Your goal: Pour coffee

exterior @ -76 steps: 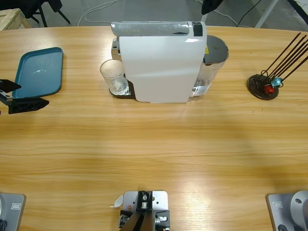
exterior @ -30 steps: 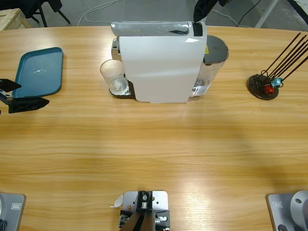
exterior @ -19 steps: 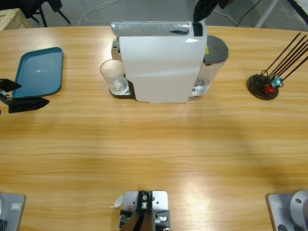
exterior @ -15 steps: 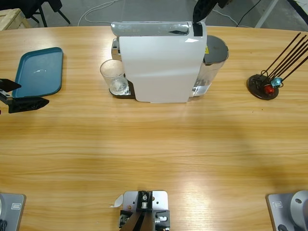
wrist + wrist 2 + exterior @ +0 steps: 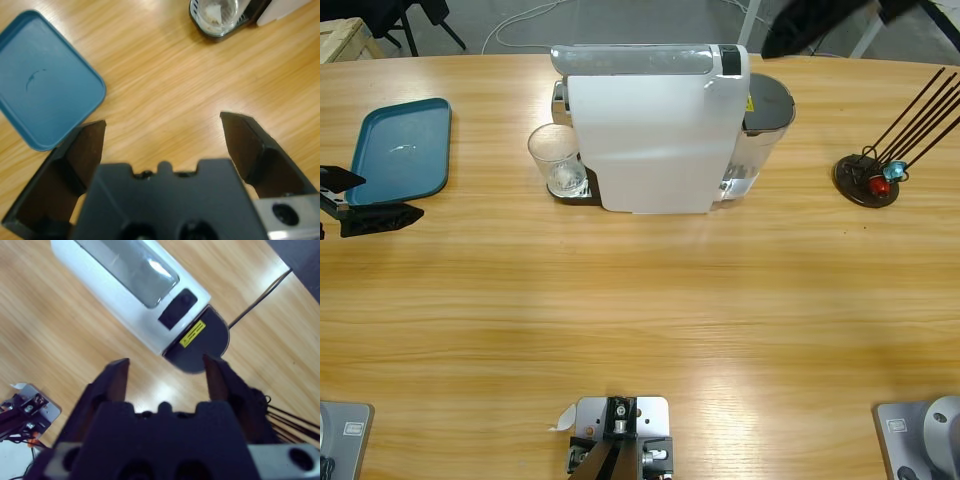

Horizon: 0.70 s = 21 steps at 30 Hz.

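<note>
No coffee shows yet in the glass (image 5: 558, 160) at the machine's (image 5: 655, 125) spout end; hard to see from above. Left gripper (image 5: 165, 135), wide open and empty, sits well off beside the tray (image 5: 402, 148); a fast grab could tip the glass. Right gripper (image 5: 165, 372), part-open and empty, hangs above the machine, arm mostly cut off.

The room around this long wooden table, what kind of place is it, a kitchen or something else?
Probably a lab or test room rather than a kitchen. The table holds a staged set: a white coffee machine, a glass tumbler, a teal tray and a dark stand with rods. Cables trail over grey floor beyond it.
</note>
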Each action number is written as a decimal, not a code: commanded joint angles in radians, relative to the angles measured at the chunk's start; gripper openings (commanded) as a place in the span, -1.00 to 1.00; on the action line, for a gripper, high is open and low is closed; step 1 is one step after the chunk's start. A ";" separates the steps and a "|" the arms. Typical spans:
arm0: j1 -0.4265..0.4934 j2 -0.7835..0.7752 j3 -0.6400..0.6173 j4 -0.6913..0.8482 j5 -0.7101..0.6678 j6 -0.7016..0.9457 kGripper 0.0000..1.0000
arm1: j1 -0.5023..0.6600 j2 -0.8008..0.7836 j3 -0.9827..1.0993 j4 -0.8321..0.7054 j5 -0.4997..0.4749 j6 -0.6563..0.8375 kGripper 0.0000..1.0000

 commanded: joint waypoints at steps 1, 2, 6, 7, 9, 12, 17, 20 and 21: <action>-0.011 -0.007 0.035 -0.013 0.017 -0.009 0.99 | 0.009 -0.104 0.160 -0.066 0.011 0.039 1.00; -0.011 -0.007 0.035 -0.013 0.017 -0.009 0.99 | 0.009 -0.106 0.161 -0.066 0.010 0.040 1.00; -0.011 -0.006 0.036 -0.013 0.015 -0.009 0.99 | 0.009 -0.111 0.159 -0.067 0.008 0.040 1.00; -0.011 -0.005 0.036 -0.013 0.015 -0.009 0.99 | 0.009 -0.112 0.159 -0.069 0.007 0.040 1.00; -0.011 -0.004 0.036 -0.013 0.015 -0.009 0.99 | 0.009 -0.112 0.158 -0.072 0.006 0.040 1.00; -0.011 -0.004 0.036 -0.013 0.015 -0.009 0.99 | 0.009 -0.113 0.154 -0.073 0.004 0.040 1.00; -0.011 0.004 0.035 -0.014 0.015 -0.009 0.99 | 0.009 -0.131 0.198 -0.095 -0.009 0.040 1.00; -0.011 0.006 0.035 -0.020 0.016 -0.009 0.99 | 0.016 -0.192 0.375 -0.218 -0.012 0.040 1.00; -0.011 0.006 0.036 -0.023 0.017 -0.009 0.99 | 0.023 -0.212 0.442 -0.269 -0.025 0.040 0.99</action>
